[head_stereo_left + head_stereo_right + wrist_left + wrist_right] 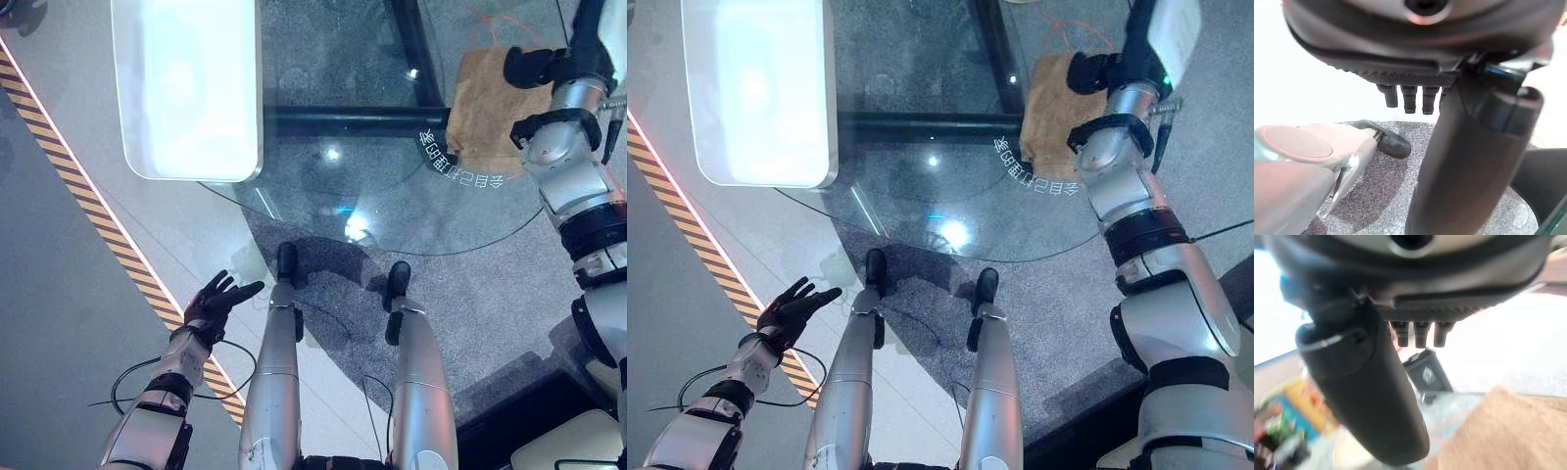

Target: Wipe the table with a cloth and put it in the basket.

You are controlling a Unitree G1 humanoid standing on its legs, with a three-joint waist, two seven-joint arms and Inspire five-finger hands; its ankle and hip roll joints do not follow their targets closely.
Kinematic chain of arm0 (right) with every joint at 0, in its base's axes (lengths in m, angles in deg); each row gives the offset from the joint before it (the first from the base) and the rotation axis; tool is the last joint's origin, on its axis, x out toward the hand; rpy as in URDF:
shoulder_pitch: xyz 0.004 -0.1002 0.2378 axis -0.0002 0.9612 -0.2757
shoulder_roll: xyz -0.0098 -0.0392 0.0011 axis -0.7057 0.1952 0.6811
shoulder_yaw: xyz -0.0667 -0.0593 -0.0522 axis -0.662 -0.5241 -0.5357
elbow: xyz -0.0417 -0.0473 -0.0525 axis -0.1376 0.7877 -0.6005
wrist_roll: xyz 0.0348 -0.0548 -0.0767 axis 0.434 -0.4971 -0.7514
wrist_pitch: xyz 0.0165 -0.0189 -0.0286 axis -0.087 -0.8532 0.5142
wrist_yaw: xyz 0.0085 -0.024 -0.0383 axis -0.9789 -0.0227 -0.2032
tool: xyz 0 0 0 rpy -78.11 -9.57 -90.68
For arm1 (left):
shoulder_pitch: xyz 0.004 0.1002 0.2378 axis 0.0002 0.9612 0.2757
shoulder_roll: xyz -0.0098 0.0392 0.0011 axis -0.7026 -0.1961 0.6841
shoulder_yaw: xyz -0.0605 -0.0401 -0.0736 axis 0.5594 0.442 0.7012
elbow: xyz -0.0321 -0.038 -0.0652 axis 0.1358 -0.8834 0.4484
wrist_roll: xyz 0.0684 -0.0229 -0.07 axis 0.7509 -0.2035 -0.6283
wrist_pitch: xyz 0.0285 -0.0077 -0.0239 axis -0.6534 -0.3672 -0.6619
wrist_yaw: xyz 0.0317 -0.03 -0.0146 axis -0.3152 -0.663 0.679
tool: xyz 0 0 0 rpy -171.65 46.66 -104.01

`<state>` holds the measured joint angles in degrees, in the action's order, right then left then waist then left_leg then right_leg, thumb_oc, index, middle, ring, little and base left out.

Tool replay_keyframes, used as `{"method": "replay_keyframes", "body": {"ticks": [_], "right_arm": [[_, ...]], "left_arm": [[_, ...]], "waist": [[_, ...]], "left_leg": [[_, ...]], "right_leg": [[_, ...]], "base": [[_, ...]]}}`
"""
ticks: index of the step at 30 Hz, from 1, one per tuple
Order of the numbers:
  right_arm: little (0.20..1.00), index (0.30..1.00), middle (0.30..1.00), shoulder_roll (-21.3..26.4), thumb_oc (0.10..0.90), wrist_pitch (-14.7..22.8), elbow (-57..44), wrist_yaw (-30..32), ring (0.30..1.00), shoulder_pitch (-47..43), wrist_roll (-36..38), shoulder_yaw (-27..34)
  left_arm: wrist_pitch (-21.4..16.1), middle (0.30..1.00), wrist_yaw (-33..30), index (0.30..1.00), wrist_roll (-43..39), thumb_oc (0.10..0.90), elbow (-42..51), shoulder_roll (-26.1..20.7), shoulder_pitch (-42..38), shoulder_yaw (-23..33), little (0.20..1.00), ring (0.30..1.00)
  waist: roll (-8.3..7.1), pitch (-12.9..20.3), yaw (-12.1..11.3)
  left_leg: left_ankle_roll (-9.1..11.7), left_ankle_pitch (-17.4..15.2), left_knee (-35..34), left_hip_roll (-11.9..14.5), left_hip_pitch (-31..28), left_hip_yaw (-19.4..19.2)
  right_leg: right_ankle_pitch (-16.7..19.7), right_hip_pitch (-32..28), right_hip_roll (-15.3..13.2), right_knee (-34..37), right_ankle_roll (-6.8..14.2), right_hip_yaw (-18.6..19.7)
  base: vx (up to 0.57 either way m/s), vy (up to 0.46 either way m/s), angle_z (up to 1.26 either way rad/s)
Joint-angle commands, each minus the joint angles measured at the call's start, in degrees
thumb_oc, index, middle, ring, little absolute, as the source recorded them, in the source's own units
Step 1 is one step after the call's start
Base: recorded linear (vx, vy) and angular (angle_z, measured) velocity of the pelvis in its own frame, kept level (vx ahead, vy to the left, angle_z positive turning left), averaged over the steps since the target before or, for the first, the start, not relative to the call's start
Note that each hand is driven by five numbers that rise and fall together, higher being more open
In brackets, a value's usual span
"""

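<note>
**Right hand poised at the cloth, left hand waiting low**

The brown cloth [495, 103] lies flat on the far right part of the round glass surface [372, 211], near its edge. The right hand [534, 67] reaches out over the cloth's right side, placed there, it seems, so it can press down and drag the cloth in a wiping stroke. In the right wrist view its fingers [1420, 334] point out straight with the cloth spread just below them, so the hand is released rather than gripping; it does not touch the fabric yet.

The left hand [217, 297] hangs low beside the surface over the floor, fingers spread and empty, likely kept clear of the stroke.

The white tray-like container [186, 83] at the far left may be the basket meant to receive the cloth once wiping is done.
</note>
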<state>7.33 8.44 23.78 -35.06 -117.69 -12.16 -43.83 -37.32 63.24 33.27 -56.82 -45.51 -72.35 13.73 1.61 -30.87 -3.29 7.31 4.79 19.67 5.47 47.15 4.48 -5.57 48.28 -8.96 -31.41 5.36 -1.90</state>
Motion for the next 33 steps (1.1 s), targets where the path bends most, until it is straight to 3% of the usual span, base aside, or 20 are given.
{"method": "replay_keyframes", "body": {"ticks": [1, 13, 22, 29, 30, 33], "right_arm": [[0.900, 0.900, 0.900, 7.9, 0.800, -1.3, -1.9, -2.4, 0.900, -8.4, -3.5, -3.3], [0.900, 0.900, 0.900, 8.2, 0.800, -8.1, 7.1, -12.5, 0.900, -15.8, -8.9, -13.2], [0.900, 0.900, 0.900, 8.3, 0.800, -7.6, 12.5, -15.5, 0.900, -18.3, -12.2, -15.7], [0.900, 0.900, 0.900, 8.3, 0.800, -6.7, 14.6, -16.1, 0.900, -18.5, -9.9, -15.9], [0.900, 0.900, 0.900, 8.1, 0.800, -6.5, 14.7, -16.2, 0.900, -18.2, -10.0, -15.9], [0.900, 0.900, 0.900, 7.9, 0.800, -5.8, 15.2, -16.6, 0.900, -18.3, -9.5, -16.1]], "left_arm": [[-0.5, 0.900, -0.6, 0.900, -0.2, 0.800, 0.3, -2.8, 3.3, -1.5, 0.900, 0.900], [0.5, 0.900, -0.2, 0.900, 1.1, 0.800, 1.7, -4.4, 4.3, -1.7, 0.900, 0.900], [1.6, 0.900, -0.1, 0.900, 1.4, 0.800, 2.0, -5.8, 4.4, -1.8, 0.900, 0.900], [1.9, 0.900, -0.1, 0.900, 1.7, 0.800, 2.3, -6.1, 4.3, -2.2, 0.900, 0.900], [2.0, 0.900, -0.1, 0.900, 1.7, 0.800, 2.3, -6.0, 4.5, -2.4, 0.900, 0.900], [1.7, 0.900, -0.1, 0.900, 1.4, 0.800, 2.6, -6.0, 4.8, -2.7, 0.900, 0.900]], "waist": [[0.50, 1.1, -0.5], [0.44, 1.1, -2.1], [0.44, 1.1, -3.0], [0.82, 1.1, -3.4], [0.82, 1.1, -3.4], [1.30, 1.1, -3.4]], "left_leg": [[-4.8, -4.1, 1.7, -5.2, -1.4, -3.5], [-5.1, -3.7, 1.7, -5.5, -1.1, -3.1], [-5.4, -3.3, 2.0, -5.8, 0.2, -2.6], [-5.4, -3.0, 2.2, -6.0, 1.3, -2.1], [-5.2, -5.1, 2.9, -6.0, 0.3, -1.9], [-5.2, -5.0, 2.9, -6.1, 1.0, -1.8]], "right_leg": [[1.5, -2.5, 3.8, 5.2, -3.6, -6.7], [2.0, -2.1, 3.6, 4.9, -3.7, -7.3], [2.4, -1.0, 3.8, 4.4, -3.6, -7.4], [2.5, 0.2, 3.4, 3.7, -3.6, -7.6], [0.6, -0.6, 3.5, 2.7, -3.1, -7.1], [0.6, 0.2, 3.3, 2.5, -3.2, -7.1]], "base": [[0.02, -0.023, 0.04], [0.01, -0.016, 0.02], [0.01, -0.014, 0.00], [0.02, -0.020, 0.02], [0.10, -0.037, 0.04], [0.03, -0.010, 0.01]]}}
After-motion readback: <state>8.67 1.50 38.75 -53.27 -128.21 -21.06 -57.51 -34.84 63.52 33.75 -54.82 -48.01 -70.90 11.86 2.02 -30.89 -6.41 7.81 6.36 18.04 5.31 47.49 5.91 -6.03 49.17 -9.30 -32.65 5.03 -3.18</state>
